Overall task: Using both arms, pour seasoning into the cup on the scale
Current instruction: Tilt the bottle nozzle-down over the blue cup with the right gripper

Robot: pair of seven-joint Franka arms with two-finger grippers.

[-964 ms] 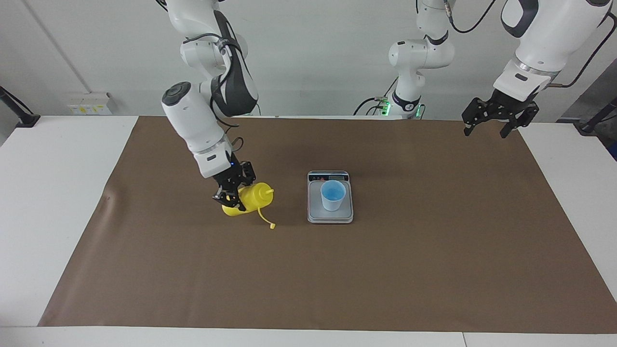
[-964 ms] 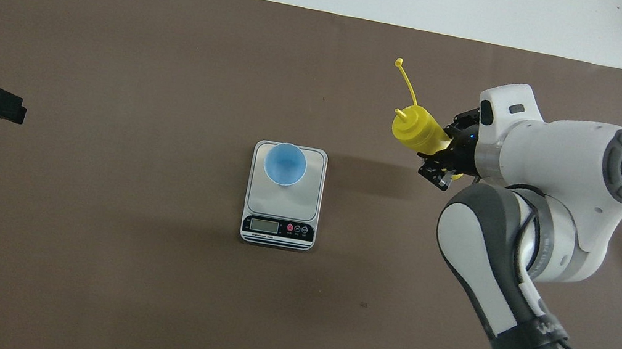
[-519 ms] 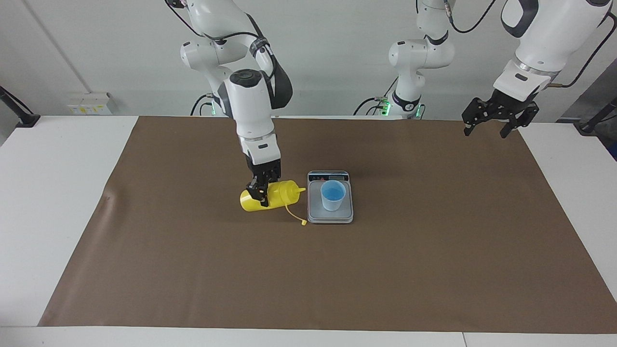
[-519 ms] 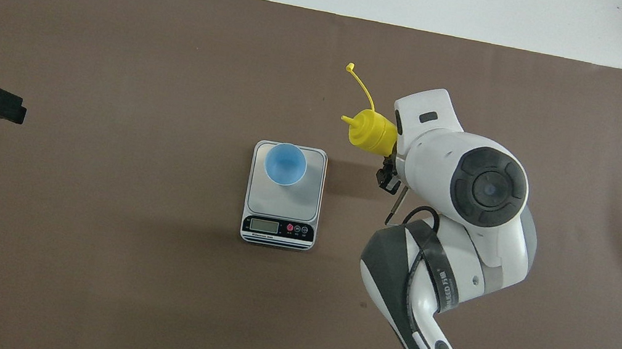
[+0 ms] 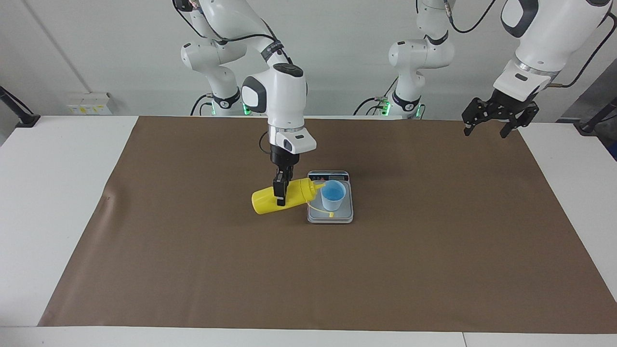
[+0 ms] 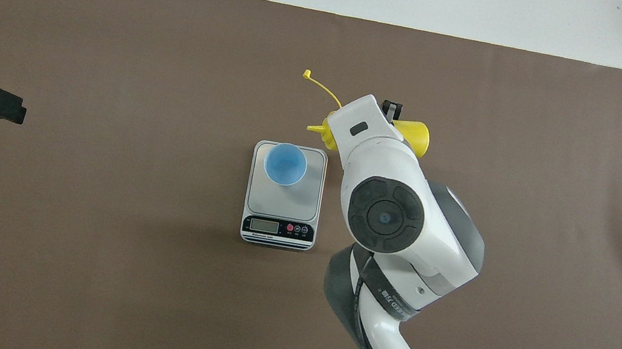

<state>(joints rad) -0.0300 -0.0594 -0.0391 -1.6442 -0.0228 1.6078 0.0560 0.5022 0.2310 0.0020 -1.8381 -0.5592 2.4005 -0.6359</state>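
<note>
a: while the right arm does the carrying, what lies on the brown mat [image 5: 434,250] from biggest down?

b: the scale [image 5: 337,214] sits mid-mat, display strip toward the robots, with the cup [image 5: 333,195] upright on its plate. the seasoning [image 5: 270,200] hangs just beside the cup, at about nine o'clock of it in the facing view, lying almost flat, nozzle at the cup's rim.

a: who has it?

b: the right gripper [image 5: 280,193], clamped tight around the bottle's middle from above. the tethered cap [image 5: 331,215] sticks out in the air, clear of the scale.

a: and the other arm?

b: the left gripper [image 5: 488,126] waits with its fingers spread, holding nothing, over the mat's corner at roughly two o'clock of the scale.

a: so how should the pour go?

b: my judgement: get the nozzle tip squarely over the blue inside, then dip it below level gently. keep the bottle and cap off the cup and plate, or the reading is spoiled or the cup tips.
</note>
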